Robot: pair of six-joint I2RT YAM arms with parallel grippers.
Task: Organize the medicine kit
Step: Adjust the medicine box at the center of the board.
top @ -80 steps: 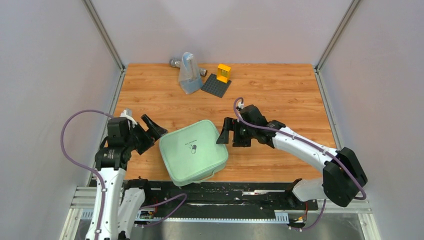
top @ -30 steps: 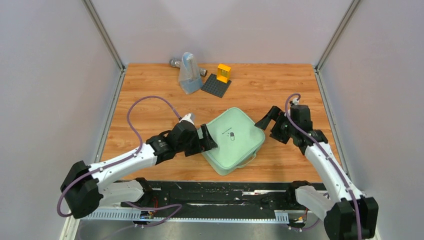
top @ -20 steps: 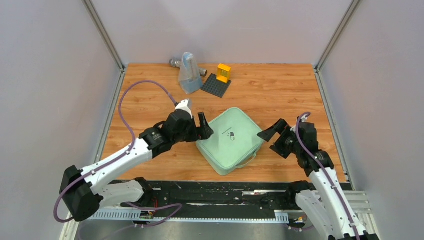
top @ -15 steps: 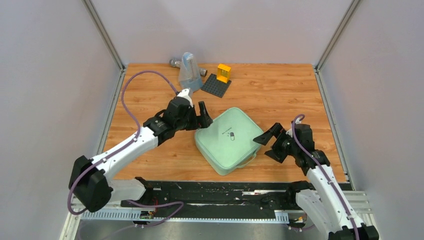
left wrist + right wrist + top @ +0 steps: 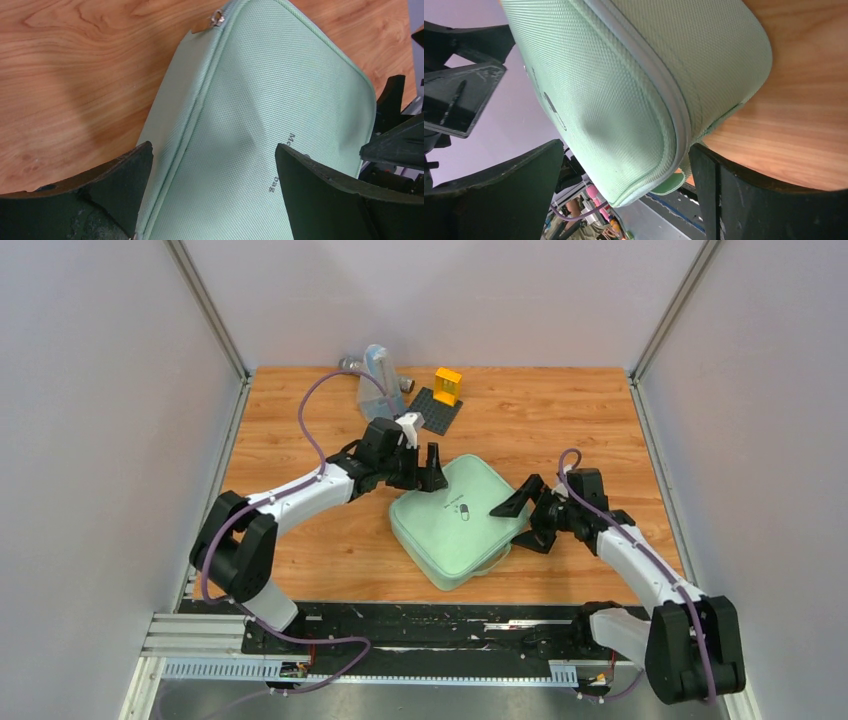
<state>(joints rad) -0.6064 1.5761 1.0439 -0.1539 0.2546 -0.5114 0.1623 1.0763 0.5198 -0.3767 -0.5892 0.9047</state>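
The medicine kit (image 5: 455, 525) is a pale mint-green rounded-square case with a small dark pill logo. It lies closed on the wooden table, turned corner-on. My left gripper (image 5: 425, 478) is open at the kit's far corner. In the left wrist view the kit (image 5: 260, 110) fills the space between the spread fingers (image 5: 117, 187), and its zipper pull (image 5: 216, 18) shows at the top. My right gripper (image 5: 510, 530) is open and straddles the kit's right corner. In the right wrist view the kit (image 5: 624, 75) sits between the fingers (image 5: 754, 200). Neither gripper holds anything.
At the back stand a translucent bluish pouch (image 5: 375, 390), a dark grey studded baseplate (image 5: 432, 410) with a yellow brick (image 5: 447, 385), and a grey metal piece (image 5: 350, 364). Grey walls close in both sides. The black rail (image 5: 430, 625) runs along the near edge.
The kit first slid right and turned. My left gripper then swung from its left side round to its far corner. My right gripper came in over its right corner.
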